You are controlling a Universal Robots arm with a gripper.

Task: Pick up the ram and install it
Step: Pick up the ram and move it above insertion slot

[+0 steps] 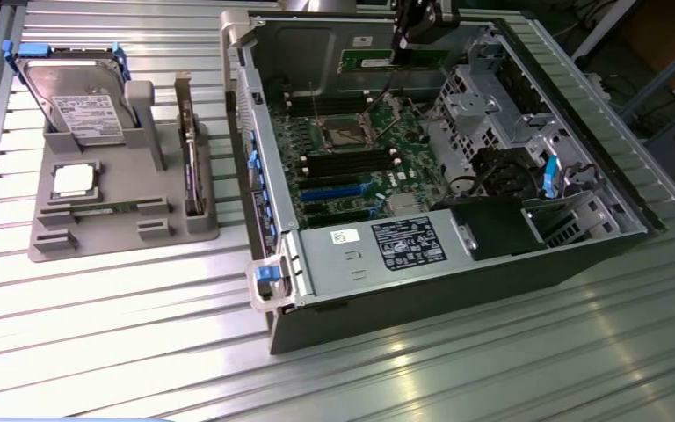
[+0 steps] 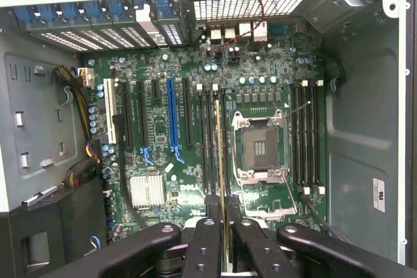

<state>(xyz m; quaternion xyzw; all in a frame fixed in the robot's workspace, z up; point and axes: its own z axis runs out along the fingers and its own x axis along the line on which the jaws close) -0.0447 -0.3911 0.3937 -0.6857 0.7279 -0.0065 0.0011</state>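
Observation:
My gripper point(image 1: 404, 42) hangs over the far end of the open computer case point(image 1: 270, 105), shut on the ram point(image 1: 392, 60), a thin green stick held by its upper edge. In the wrist view the ram point(image 2: 220, 154) shows edge-on between my black fingers point(image 2: 210, 216), with the gripper point(image 2: 223, 211) above the green motherboard point(image 2: 156, 128). The stick lines up lengthwise with the black memory slots point(image 2: 207, 135) beside the empty processor socket point(image 2: 260, 144). It hangs apart from the board, above the slots.
A grey holder point(image 1: 115, 215) on the exterior view's left carries a hard drive point(image 1: 74, 97) with a blue-edged bracket and a square silver processor chip point(image 1: 74, 180). Inside the case are the power supply point(image 1: 390, 246), drive cages point(image 1: 484, 97) and cables point(image 1: 490, 176).

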